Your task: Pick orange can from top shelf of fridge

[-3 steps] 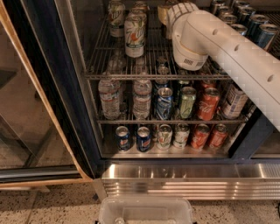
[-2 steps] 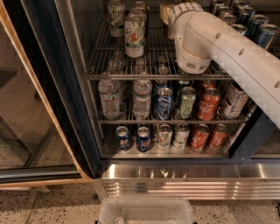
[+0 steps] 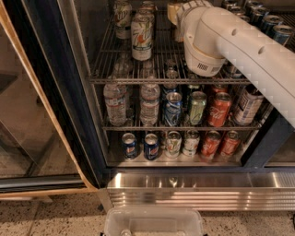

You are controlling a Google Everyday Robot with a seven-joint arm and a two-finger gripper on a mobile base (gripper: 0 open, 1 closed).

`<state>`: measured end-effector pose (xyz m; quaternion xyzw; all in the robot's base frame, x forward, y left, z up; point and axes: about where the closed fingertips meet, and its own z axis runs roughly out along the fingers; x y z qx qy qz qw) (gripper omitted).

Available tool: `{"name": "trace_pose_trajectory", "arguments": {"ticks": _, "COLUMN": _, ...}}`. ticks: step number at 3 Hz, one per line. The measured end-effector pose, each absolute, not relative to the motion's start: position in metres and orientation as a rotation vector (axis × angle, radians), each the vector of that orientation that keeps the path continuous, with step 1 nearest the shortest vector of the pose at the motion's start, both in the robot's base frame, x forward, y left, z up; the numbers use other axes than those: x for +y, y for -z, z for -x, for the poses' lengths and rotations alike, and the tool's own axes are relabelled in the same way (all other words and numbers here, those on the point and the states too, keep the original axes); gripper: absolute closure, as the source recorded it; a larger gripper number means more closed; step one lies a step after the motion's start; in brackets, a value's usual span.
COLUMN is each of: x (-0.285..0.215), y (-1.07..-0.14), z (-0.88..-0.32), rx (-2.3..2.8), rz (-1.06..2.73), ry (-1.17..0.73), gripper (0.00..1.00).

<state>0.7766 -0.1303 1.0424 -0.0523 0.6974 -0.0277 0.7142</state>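
Note:
The fridge (image 3: 69, 92) stands open, its dark frame on the left. The top shelf (image 3: 161, 80) is a grey wire rack with a metal front rail. My white arm (image 3: 230, 41) reaches in over it from the right. My gripper (image 3: 174, 13) is at the back of the top shelf near the upper edge of the view, mostly hidden behind the wrist. The orange can is hidden. Two tall white-and-green cans (image 3: 141, 37) stand on the shelf to the left of the gripper.
Dark cans (image 3: 272, 23) fill the top shelf's right side. The middle rack holds water bottles (image 3: 115, 103), mixed cans and a red Coca-Cola can (image 3: 219, 109). Several more cans (image 3: 173, 144) stand below. The glass door (image 3: 27, 115) is open at left. A clear plastic bin (image 3: 154, 223) sits before the ribbed steel base (image 3: 198, 191).
The arm's wrist has shifted slightly to the right over the top shelf. The cans on the shelves have not moved.

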Motion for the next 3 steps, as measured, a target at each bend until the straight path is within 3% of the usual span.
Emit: {"name": "trace_pose_trajectory", "arguments": {"ticks": 3, "x": -0.128, "y": -1.044, "z": -0.731, "rx": 1.555, "rz": 0.047, "ry": 0.014, "gripper": 1.0}}
